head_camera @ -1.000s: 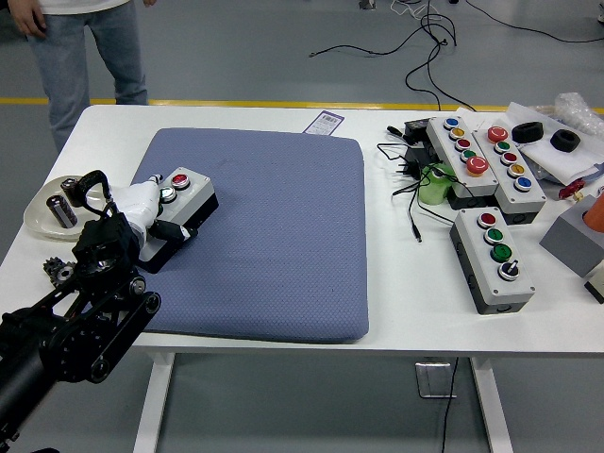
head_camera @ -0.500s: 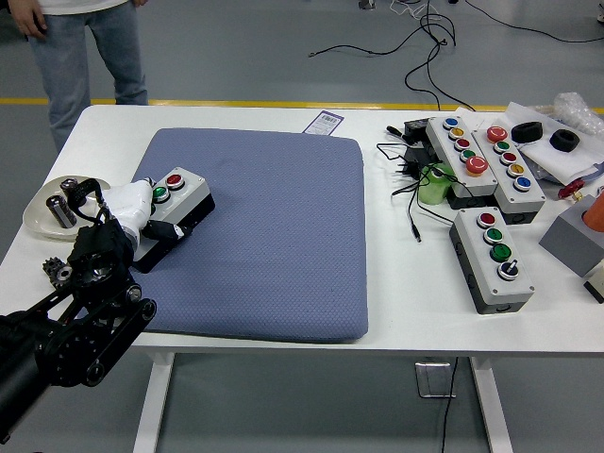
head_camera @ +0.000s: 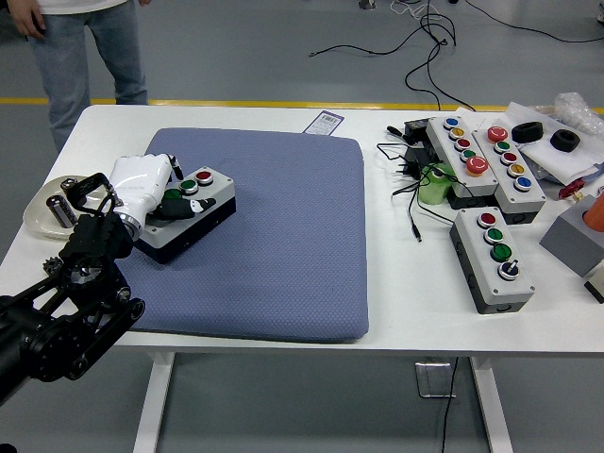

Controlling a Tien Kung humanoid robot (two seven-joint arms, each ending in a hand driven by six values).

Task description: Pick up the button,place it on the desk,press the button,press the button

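A small grey button box (head_camera: 211, 202) with a black base lies on the blue mat (head_camera: 283, 245), near its left side. It carries two green buttons (head_camera: 188, 185) and a red button (head_camera: 204, 176) on top. My left hand (head_camera: 166, 201) comes in from the lower left and is shut on the box's left end. One black finger (head_camera: 189, 207) lies across the lid just in front of the green buttons. The box looks slightly tilted; I cannot tell whether its base touches the mat. The right hand is out of view.
A white dish (head_camera: 34, 225) holding batteries sits left of my hand. Right of the mat are a grey button box (head_camera: 494, 257), two longer button boxes (head_camera: 461, 156), a green object (head_camera: 435, 185) and cables. A person (head_camera: 87, 47) stands at the far left corner.
My left hand has shifted right and forward with the button box, which now sits further in on the mat. A finger now lies over its lid.
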